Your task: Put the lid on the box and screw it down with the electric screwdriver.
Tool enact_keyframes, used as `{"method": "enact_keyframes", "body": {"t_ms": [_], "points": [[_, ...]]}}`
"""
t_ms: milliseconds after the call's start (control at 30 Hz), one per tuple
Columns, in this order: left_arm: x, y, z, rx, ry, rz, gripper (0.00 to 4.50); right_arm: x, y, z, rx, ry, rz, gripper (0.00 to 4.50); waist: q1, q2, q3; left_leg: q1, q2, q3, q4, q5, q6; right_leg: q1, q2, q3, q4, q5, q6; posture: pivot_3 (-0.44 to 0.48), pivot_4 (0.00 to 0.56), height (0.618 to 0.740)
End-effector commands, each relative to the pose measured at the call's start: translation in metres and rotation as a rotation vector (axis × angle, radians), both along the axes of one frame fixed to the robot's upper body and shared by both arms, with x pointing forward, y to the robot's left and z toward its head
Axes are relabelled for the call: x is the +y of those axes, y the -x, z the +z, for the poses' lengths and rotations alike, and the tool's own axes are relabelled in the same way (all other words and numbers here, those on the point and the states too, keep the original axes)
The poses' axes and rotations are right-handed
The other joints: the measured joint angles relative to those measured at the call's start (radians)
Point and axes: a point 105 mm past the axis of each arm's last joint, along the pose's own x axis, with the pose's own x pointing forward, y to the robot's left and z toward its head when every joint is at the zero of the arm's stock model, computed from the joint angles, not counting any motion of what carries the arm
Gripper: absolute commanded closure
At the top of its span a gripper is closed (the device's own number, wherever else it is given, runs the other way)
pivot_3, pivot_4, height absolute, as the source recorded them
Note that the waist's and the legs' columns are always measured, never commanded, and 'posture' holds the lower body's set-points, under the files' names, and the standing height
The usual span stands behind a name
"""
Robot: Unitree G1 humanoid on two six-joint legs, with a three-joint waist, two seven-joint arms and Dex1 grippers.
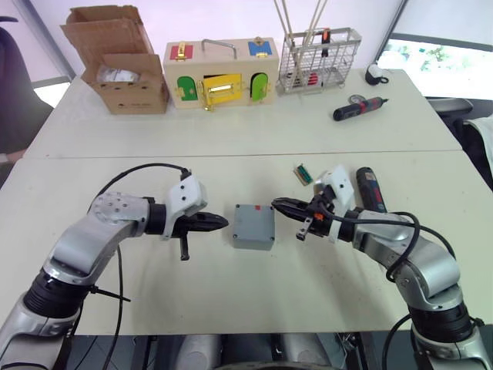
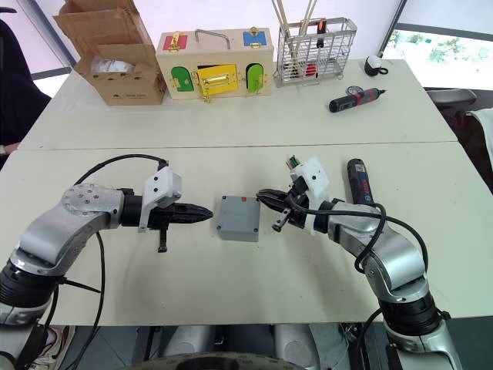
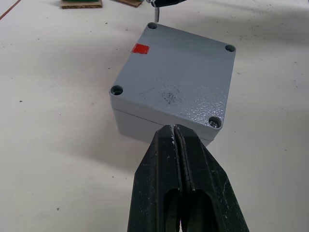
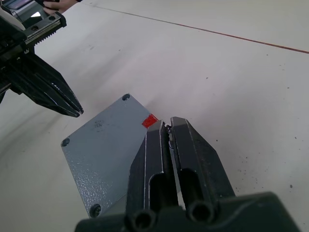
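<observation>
The grey box (image 3: 130, 121) sits mid-table with the flat grey lid (image 1: 254, 223) resting on top of it, a red sticker near one corner. My left gripper (image 1: 225, 223) is shut and empty, its tip just short of the box's left side. My right gripper (image 1: 275, 205) is shut at the box's far right corner, and a small screw (image 3: 155, 15) hangs from its tip over a corner hole. One lid corner hole (image 3: 214, 121) holds a shiny screw head. The electric screwdriver (image 1: 370, 189) lies on the table behind my right wrist.
A small green part (image 1: 303, 173) lies behind the right gripper. At the back stand a cardboard box (image 1: 123, 62), a wooden box with coloured doors (image 1: 219, 77) and a wire rack (image 1: 318, 58). A smaller black-and-red screwdriver (image 1: 358, 109) lies at back right.
</observation>
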Motion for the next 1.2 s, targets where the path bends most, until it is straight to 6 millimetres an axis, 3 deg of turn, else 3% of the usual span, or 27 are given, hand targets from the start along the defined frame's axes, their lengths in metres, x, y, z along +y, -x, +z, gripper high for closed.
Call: {"method": "enact_keyframes", "body": {"t_ms": [33, 800, 1200], "points": [[-0.002, -0.001, 0.009, -0.045, 0.015, -0.008, 4.50, 0.006, 0.005, 0.009, -0.043, -0.004, 0.032, 4.40, 0.000, 0.000, 0.000, 0.000, 0.000, 0.000, 0.000, 0.000, 0.000, 0.000, 0.000, 0.000, 0.000, 0.000, 0.000, 0.000, 0.150, 0.740], [-0.003, -0.004, 0.009, -0.049, 0.021, 0.001, 4.50, 0.002, -0.005, 0.006, -0.059, 0.010, 0.004, 4.40, 0.000, 0.000, 0.000, 0.000, 0.000, 0.000, 0.000, 0.000, 0.000, 0.000, 0.000, 0.000, 0.000, 0.000, 0.000, 0.000, 0.150, 0.740], [-0.004, -0.004, 0.008, -0.051, 0.022, 0.005, 4.50, 0.009, 0.001, -0.002, -0.015, 0.019, 0.046, 4.40, 0.000, 0.000, 0.000, 0.000, 0.000, 0.000, 0.000, 0.000, 0.000, 0.000, 0.000, 0.000, 0.000, 0.000, 0.000, 0.000, 0.150, 0.740]]}}
